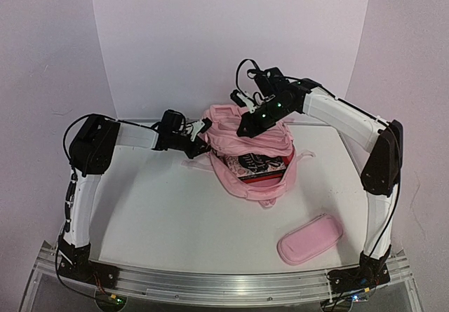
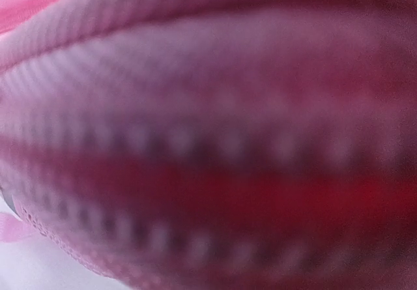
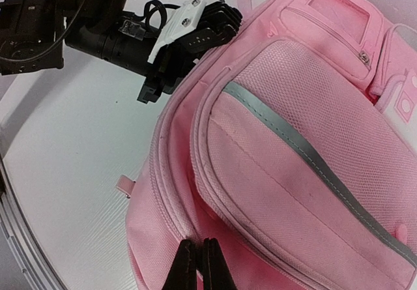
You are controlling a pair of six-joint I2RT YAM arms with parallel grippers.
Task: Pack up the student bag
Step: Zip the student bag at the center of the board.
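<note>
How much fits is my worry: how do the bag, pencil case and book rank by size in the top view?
1. Bag.
2. Pencil case.
3. Book, judged by the part showing in the bag's mouth; the rest is hidden, so second and third are unsure.

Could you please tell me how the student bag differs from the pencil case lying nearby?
The student bag is far larger than the pencil case. The bag gapes open, showing a book inside; the case looks closed. The bag bears a grey stripe; the case is plain. Both are pink.
</note>
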